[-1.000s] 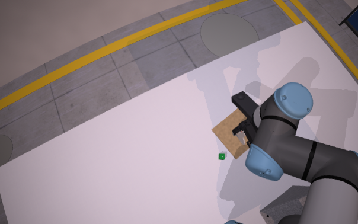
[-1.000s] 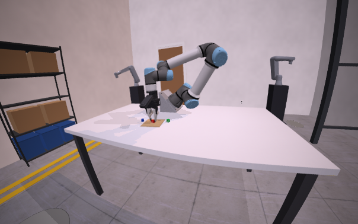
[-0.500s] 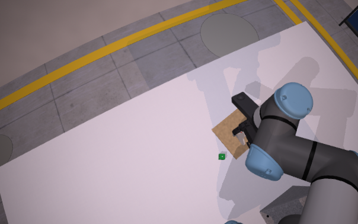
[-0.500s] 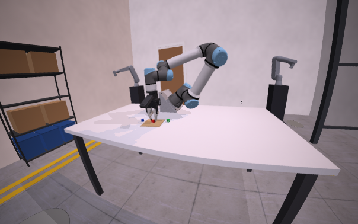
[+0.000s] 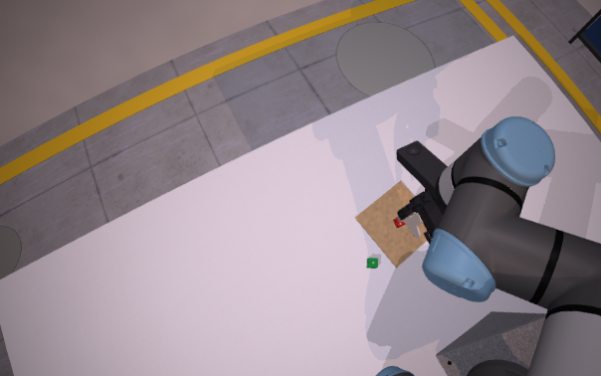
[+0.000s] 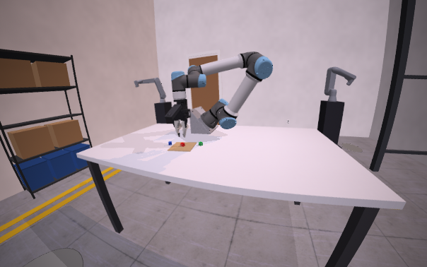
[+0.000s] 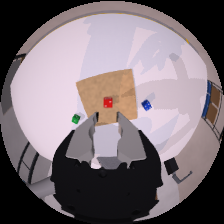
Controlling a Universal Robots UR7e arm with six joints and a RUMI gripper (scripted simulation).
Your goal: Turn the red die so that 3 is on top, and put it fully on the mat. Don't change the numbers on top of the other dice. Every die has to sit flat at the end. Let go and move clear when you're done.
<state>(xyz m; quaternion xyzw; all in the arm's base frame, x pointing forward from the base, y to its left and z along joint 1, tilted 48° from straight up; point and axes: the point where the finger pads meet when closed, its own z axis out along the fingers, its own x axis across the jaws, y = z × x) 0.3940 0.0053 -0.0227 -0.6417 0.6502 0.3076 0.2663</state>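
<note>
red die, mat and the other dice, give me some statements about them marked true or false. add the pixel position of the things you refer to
1. The red die [image 5: 398, 223] [image 6: 182, 144] [image 7: 108, 102] lies on the brown mat [image 5: 380, 219] [image 6: 173, 149] [image 7: 95, 90]. True.
2. The green die [image 5: 372, 263] [image 6: 201, 143] [image 7: 76, 119] is on the mat too. False: it is on the table, beside the mat.
3. The gripper [image 6: 182, 136] [image 7: 107, 112] is clamped on the red die. False: its fingers stand apart, above the mat, with nothing between them.
4. The blue die [image 6: 170, 143] [image 7: 146, 105] sits off the mat. True.
5. The green and blue dice are on the same side of the mat. False: they are on opposite sides.
</note>
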